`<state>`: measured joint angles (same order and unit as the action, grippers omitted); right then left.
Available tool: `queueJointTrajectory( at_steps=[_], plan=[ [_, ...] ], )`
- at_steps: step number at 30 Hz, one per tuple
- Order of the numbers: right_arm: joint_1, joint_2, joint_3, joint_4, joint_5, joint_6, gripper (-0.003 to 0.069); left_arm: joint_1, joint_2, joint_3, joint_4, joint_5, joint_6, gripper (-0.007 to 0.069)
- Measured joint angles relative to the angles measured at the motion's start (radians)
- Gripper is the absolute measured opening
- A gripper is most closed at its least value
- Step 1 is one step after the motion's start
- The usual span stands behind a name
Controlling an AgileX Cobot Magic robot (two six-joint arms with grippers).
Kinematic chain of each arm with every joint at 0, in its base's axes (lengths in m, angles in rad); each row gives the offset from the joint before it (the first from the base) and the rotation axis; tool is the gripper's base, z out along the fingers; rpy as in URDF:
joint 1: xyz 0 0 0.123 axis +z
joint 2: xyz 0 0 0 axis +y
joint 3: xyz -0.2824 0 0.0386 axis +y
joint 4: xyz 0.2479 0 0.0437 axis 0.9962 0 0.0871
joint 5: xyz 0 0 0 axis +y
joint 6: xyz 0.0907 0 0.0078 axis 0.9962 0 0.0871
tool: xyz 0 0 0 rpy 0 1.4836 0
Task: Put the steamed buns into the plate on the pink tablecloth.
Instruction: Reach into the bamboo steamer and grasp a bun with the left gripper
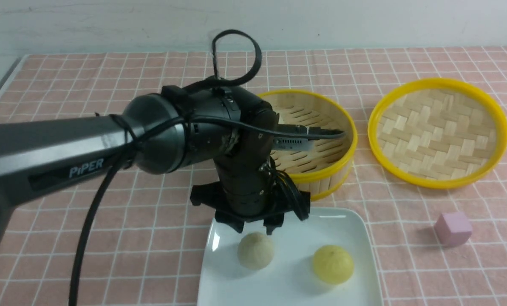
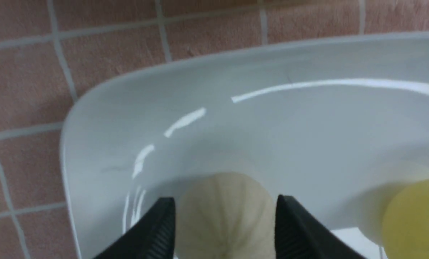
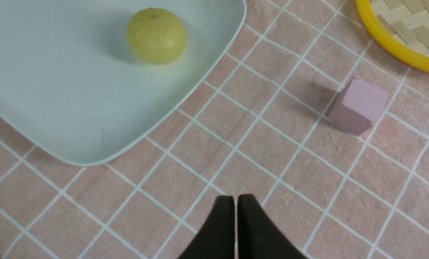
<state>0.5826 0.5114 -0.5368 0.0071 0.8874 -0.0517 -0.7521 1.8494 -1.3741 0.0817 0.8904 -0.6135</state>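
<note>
The white square plate lies on the pink tablecloth at the front middle. A pale beige bun and a yellow bun rest in it. My left gripper points down just above the beige bun, open, its fingertips level with the bun's top. In the left wrist view the beige bun sits between the spread fingers on the plate, with the yellow bun beside it. My right gripper is shut and empty over bare cloth, near the plate's corner. A third bun is out of view.
The yellow-rimmed bamboo steamer basket stands behind the plate, partly hidden by my left arm. Its woven lid lies to the right. A small pink cube sits on the cloth right of the plate and shows in the right wrist view.
</note>
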Motion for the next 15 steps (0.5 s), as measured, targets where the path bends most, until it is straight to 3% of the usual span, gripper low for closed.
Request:
queueJointTrajectory(
  at_steps=[3, 5, 7, 8, 9, 10, 12, 15],
  plan=[
    [0.000, 0.000, 0.000, 0.000, 0.000, 0.000, 0.0043, 0.004, 0.000, -0.070, 0.041, 0.019, -0.012, 0.0453],
    [0.000, 0.000, 0.000, 0.002, -0.001, 0.000, 0.0045, 0.020, 0.007, -0.148, 0.050, 0.040, -0.022, 0.0421],
    [0.000, 0.000, 0.000, 0.003, -0.003, 0.000, 0.0048, 0.053, 0.031, -0.249, 0.045, 0.062, -0.029, 0.0304],
    [0.000, 0.000, 0.000, 0.003, -0.003, 0.000, 0.0048, 0.057, 0.034, -0.259, 0.045, 0.064, -0.029, 0.0290],
    [0.000, 0.000, 0.000, 0.003, -0.004, 0.000, 0.0052, 0.094, 0.063, -0.334, 0.033, 0.068, -0.029, 0.0157],
    [0.000, 0.000, 0.000, 0.003, -0.004, 0.000, 0.0053, 0.116, 0.086, -0.381, 0.028, 0.068, -0.021, 0.0093],
    [0.000, 0.000, 0.000, 0.003, -0.005, 0.000, 0.0055, 0.152, 0.139, -0.476, 0.016, 0.068, 0.003, 0.0032],
    [0.000, 0.000, 0.000, 0.003, -0.010, 0.000, 0.0058, 0.187, 0.227, -0.597, -0.006, 0.079, 0.038, 0.0024]
  ],
)
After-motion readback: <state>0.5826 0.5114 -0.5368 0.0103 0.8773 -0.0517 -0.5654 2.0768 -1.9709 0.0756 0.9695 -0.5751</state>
